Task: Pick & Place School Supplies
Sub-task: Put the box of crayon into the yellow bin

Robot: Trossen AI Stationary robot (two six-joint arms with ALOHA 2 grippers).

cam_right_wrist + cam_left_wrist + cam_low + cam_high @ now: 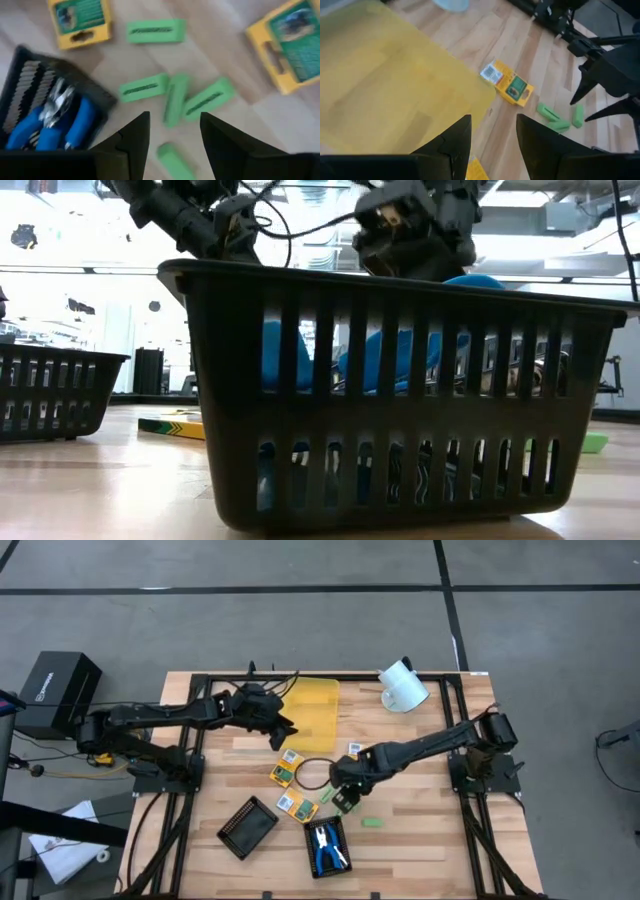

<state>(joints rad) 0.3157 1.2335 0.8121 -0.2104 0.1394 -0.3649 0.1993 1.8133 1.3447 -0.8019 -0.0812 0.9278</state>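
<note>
Now your right pincer (172, 135) hangs just above a little heap of green sticks (175, 97) on the table (420, 840), and its fingers are spread with nothing between them. Right beside the heap stands a black tray (30, 75) with the blue pliers (55, 122) lying inside. Two yellow boxes (80, 20) lie near the sticks. One more green stick (372, 823) lies apart on the wood. Your left pincer (492, 142) waits spread over the edge of the yellow bin (385, 90), holding nothing. Another black tray (247, 827) sits near the front.
</note>
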